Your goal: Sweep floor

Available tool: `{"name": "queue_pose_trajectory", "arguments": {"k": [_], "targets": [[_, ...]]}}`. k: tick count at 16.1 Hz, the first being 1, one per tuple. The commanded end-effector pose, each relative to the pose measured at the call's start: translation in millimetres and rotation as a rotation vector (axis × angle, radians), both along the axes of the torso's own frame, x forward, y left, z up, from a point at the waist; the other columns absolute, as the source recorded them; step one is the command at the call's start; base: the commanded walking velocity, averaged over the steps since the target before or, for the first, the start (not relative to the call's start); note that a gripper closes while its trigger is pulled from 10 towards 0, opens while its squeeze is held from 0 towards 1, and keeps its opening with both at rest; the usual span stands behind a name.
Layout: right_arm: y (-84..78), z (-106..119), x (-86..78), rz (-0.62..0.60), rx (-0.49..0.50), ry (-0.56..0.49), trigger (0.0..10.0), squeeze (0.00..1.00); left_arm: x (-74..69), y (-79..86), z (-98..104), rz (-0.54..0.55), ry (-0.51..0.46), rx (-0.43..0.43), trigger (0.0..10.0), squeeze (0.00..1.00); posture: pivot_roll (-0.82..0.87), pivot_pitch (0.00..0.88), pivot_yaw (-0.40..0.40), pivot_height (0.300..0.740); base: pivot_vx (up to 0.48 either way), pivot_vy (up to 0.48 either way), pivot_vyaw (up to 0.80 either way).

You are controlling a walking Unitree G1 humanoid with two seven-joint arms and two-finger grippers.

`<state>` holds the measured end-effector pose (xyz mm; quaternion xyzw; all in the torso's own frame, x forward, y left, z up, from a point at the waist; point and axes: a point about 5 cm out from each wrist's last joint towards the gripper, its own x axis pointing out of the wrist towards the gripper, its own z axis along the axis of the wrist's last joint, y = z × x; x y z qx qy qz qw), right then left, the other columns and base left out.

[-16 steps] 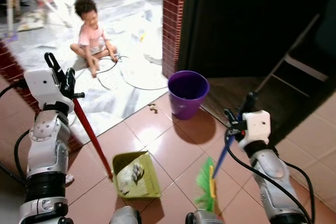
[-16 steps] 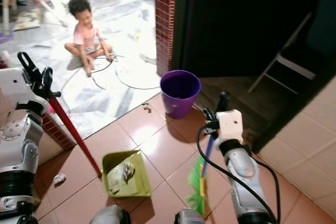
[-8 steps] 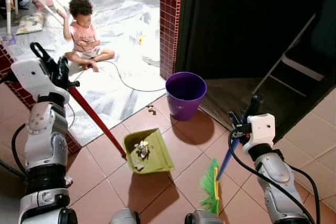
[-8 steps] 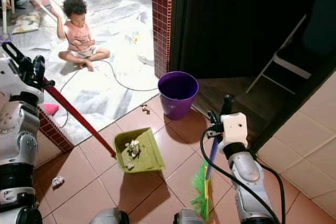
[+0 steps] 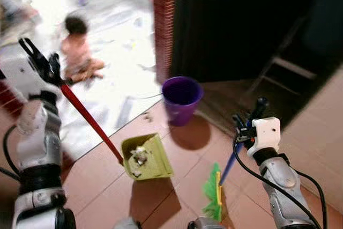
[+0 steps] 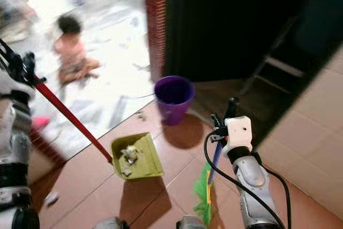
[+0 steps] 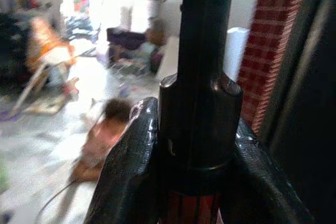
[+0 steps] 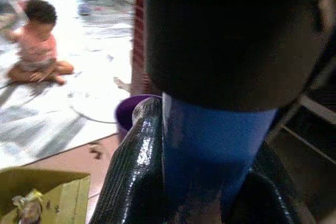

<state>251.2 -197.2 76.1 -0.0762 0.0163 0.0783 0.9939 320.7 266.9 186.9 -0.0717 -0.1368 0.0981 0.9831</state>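
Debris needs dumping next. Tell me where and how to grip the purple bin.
Grip the purple bin by its open rim, coming down from above with one finger inside and one outside. It stands upright with its mouth open, and its smooth tapered walls look too wide to clamp.

Olive-green dustpan (image 5: 147,156) on a red handle (image 5: 88,119); purple bucket (image 5: 181,99); green-bristled broom (image 5: 214,191) with blue shaft (image 8: 210,150); reddish-brown tiled floor (image 5: 177,170); red brick pillar (image 5: 162,20) beyond the left end effector (image 5: 40,65).
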Motion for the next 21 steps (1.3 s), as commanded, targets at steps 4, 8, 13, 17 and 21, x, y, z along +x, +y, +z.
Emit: {"name": "queue_pose_trajectory", "arguments": {"k": [4,8,13,17,21], "targets": [[1.5,5,0.3,0.010,-0.016,-0.015,10.0,0.00,9.0,6.3,46,0.021,-0.179,0.001,10.0,0.00,-0.13,0.000,0.043,0.740,0.349,0.000,-0.37],[3.0,3,-2.0,0.024,-0.027,-0.012,10.0,0.00,11.3,8.5,51,0.031,-0.189,0.001,10.0,0.00,-0.13,0.000,0.046,0.740,0.398,0.000,0.00],[5.6,1,-1.6,0.033,-0.022,-0.005,10.0,0.00,13.4,12.2,78,0.045,-0.271,-0.005,10.0,0.00,-0.12,0.000,0.045,0.740,0.355,0.321,0.00],[6.8,1,-1.5,0.036,-0.019,-0.003,10.0,0.00,16.0,14.4,89,0.060,-0.299,-0.010,10.0,0.00,-0.13,0.000,0.047,0.740,0.278,0.000,0.00],[8.1,0,-0.7,0.041,-0.020,0.001,10.0,0.00,19.0,11.1,109,0.062,-0.365,-0.046,10.0,0.00,-0.12,0.000,0.043,0.740,0.000,0.000,0.00]]}}
